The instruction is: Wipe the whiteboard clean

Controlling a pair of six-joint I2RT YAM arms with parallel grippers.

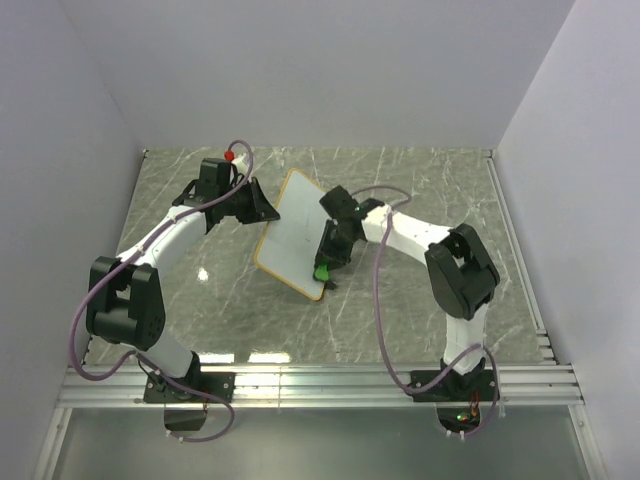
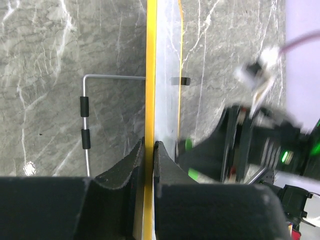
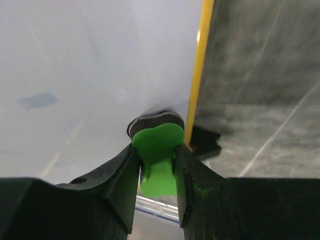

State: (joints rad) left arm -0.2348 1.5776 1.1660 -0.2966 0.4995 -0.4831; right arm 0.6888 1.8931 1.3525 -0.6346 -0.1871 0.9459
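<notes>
Here, clamps the left frame edge of the whiteboard (image 1: 292,232) in the left gripper (image 1: 264,210); pinches a green eraser (image 3: 157,150) in the right gripper (image 1: 325,265), held against the board's near-right face.

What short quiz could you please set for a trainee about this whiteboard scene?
1. True or false: the left tool is clamped on the frame edge of the whiteboard.
2. What does the right tool hold? A: a marker. B: a green eraser. C: a cloth.
3. Fill in: in the wrist views, the whiteboard's frame is coloured ___.

Key: 1 true; 2 B; 3 yellow.
</notes>
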